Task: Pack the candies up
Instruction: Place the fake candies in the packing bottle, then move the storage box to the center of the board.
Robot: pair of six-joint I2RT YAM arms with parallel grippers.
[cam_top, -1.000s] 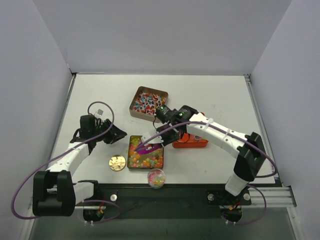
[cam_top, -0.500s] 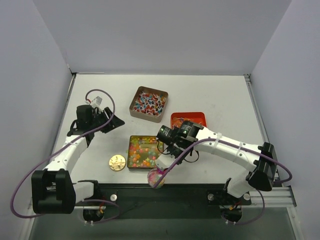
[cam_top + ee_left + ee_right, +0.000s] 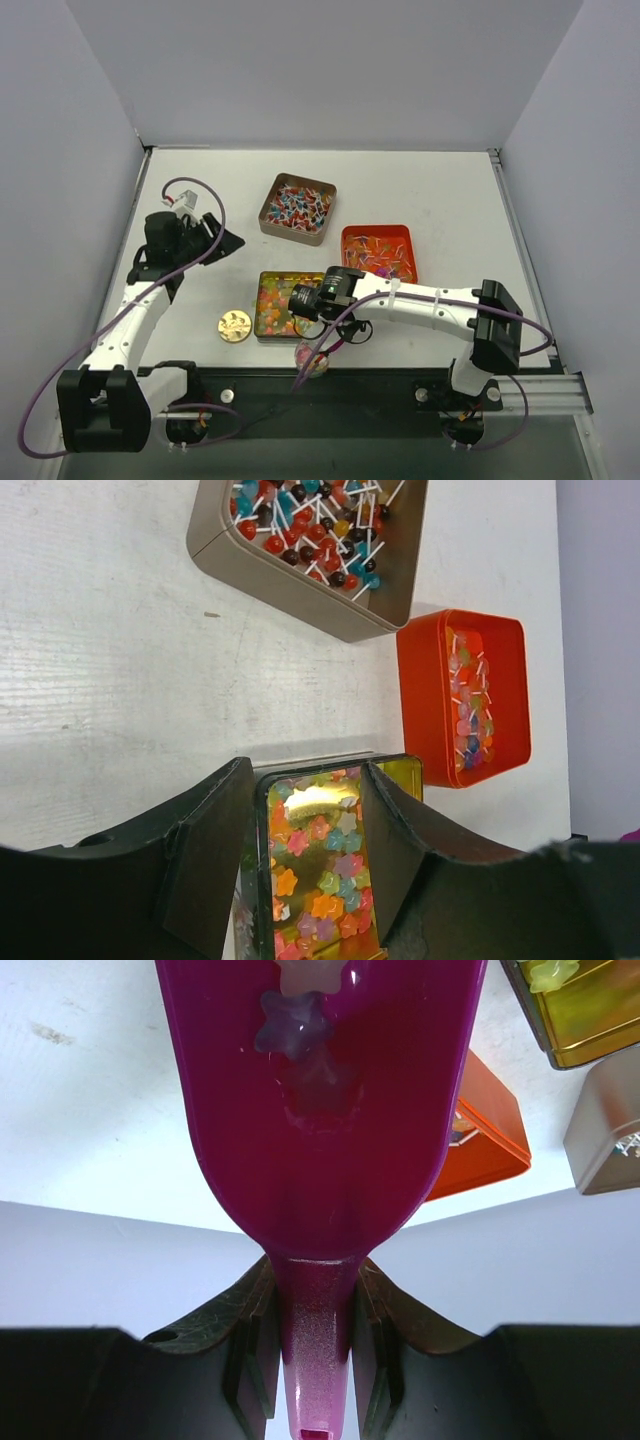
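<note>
Small flower-shaped candies (image 3: 272, 300) in yellow, orange, pink and green fill a square gold tin (image 3: 262, 330). They also show in the left wrist view (image 3: 318, 865). My right gripper (image 3: 312, 320) is shut on the handle of a purple scoop (image 3: 320, 1110) and holds it over a small round jar of candies (image 3: 312, 358) at the near table edge. Two pale candies (image 3: 292, 1020) lie in the scoop. My left gripper (image 3: 218, 240) is open and empty, above the table to the left of the gold tin (image 3: 400, 770).
A brown tin of lollipops (image 3: 297, 208) stands at the back, also seen in the left wrist view (image 3: 300, 590). An orange tin of sweets (image 3: 378, 252) stands right of centre. A round gold lid (image 3: 235, 325) lies left of the gold tin.
My right arm swung the scoop from over the gold tin toward the near edge, over the jar. My left gripper drew back, farther left and away from the tin.
</note>
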